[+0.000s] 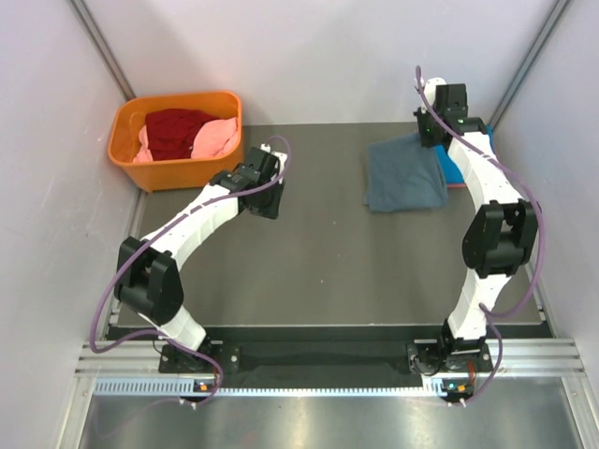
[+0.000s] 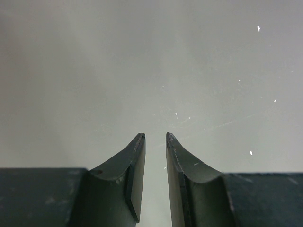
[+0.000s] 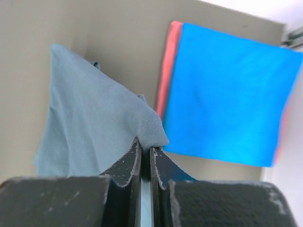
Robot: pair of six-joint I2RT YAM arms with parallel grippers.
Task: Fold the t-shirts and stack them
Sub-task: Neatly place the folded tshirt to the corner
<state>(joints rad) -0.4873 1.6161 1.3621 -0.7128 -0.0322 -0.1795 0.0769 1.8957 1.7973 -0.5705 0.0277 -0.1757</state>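
A slate grey-blue t-shirt [image 1: 404, 175] lies folded at the back right of the table. My right gripper [image 3: 146, 144] is shut on a corner of this t-shirt [image 3: 90, 123], and in the top view the right gripper [image 1: 432, 126] sits at the cloth's far right corner. Beside it lies a folded bright blue t-shirt [image 3: 227, 94] on top of a salmon-red one [image 3: 165, 75]; the blue one [image 1: 455, 168] peeks out at the grey shirt's right edge. My left gripper [image 2: 155, 137] hangs over bare table with its jaws a little apart and nothing between them; in the top view the left gripper [image 1: 267, 198] is near the basket.
An orange plastic basket [image 1: 126, 154] stands at the back left, holding a dark red t-shirt [image 1: 176, 131] and a pink one [image 1: 217, 138]. White walls close in on both sides and the back. The dark table [image 1: 318, 262] stretches between the arms.
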